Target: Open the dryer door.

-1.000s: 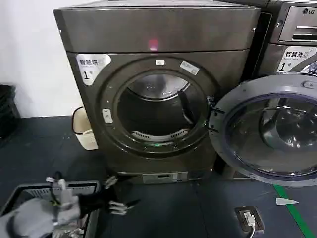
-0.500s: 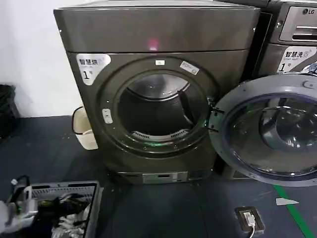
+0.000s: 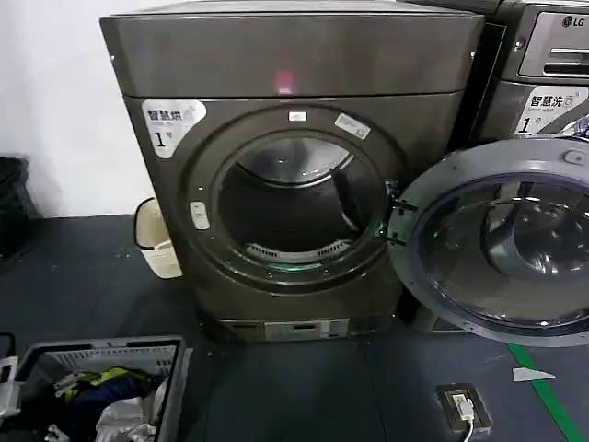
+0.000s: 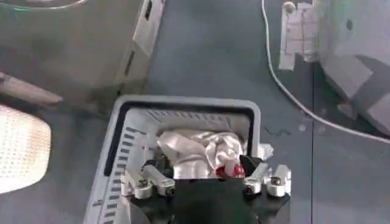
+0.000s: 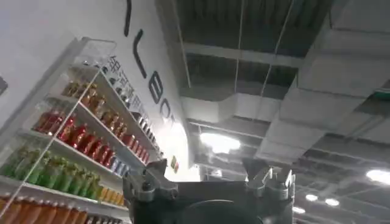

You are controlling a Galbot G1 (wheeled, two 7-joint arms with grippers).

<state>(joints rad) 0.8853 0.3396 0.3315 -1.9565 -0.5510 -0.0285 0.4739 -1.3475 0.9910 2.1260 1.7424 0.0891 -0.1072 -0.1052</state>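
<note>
Chrome-rimmed door: we are seeing the dryer door (image 3: 502,241) swung fully out to the side of the dryer (image 3: 290,166), its grey inner face turned toward us.
Drum mouth: we are looking straight into the bare opening; nothing is covering it.
Progress: we are judging the opening done, with nothing left but pulling clear.
Left gripper (image 4: 206,181): we are holding it well away from the door, hanging directly above the laundry basket (image 4: 122,152) of clothes, fingers apart and empty.
Right gripper (image 5: 210,182): we are pointing it up at the ceiling, far from the door; its fingers seem spread, though only their bases are showing.
</note>
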